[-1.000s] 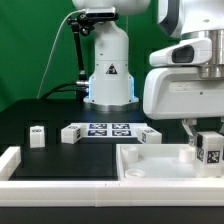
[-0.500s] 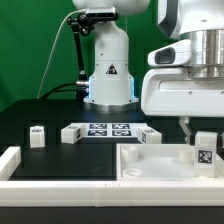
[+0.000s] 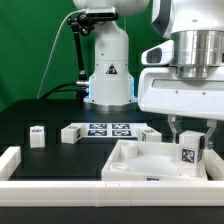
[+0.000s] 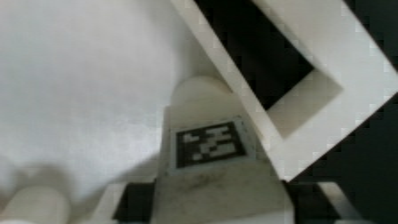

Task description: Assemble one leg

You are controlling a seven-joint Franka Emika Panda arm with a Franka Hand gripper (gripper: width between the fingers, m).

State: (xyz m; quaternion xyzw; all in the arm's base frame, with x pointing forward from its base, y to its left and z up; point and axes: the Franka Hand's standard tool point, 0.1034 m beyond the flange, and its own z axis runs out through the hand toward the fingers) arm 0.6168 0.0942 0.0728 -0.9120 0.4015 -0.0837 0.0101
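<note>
The gripper [image 3: 190, 133] hangs over the white tray [image 3: 125, 165] at the exterior view's right, its two fingers opening around the leg [image 3: 189, 152]. The leg stands with its long axis upright, one tagged face turned toward the exterior camera, its top between the fingers and its lower end down inside the tray, close to the floor; whether it touches the floor cannot be told. In the wrist view the leg [image 4: 217, 150] runs straight out from the gripper [image 4: 214, 198], tapering away from it, with a square tag on the face that shows. The tray's raised rim [image 4: 267, 95] passes just beside the leg's far end on one side, and the black table [image 4: 311, 45] lies beyond it. On the other side the tray floor spreads wide and bare. Three other small white blocks [image 3: 70, 133] sit on the table around the marker board [image 3: 108, 129].
</note>
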